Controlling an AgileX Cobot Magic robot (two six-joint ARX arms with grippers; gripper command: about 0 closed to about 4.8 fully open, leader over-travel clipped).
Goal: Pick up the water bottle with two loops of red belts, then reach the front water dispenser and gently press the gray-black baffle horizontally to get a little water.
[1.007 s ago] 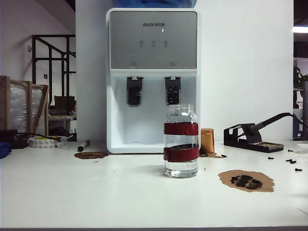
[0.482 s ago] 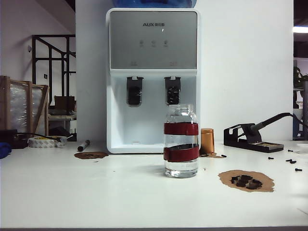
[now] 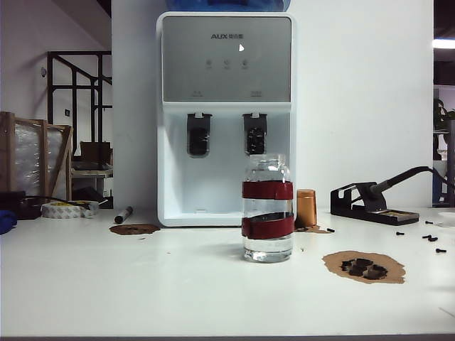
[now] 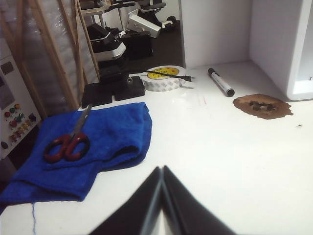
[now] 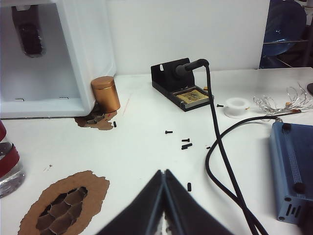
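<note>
The water bottle (image 3: 267, 209) stood upright on the table (image 3: 142, 284), just before the water dispenser (image 3: 226, 117). The right gripper (image 5: 164, 172), clenched and empty, hung well apart from it; the left gripper (image 4: 161, 169), likewise clenched, hung near a blue cloth (image 4: 98, 142).

- Exterior view: low at the desk's (image 3: 142, 291) near edge, facing the water dispenser (image 3: 226, 121).
- Wrist views: low behind each closed pincer, sharing the dispenser's corners.
</note>
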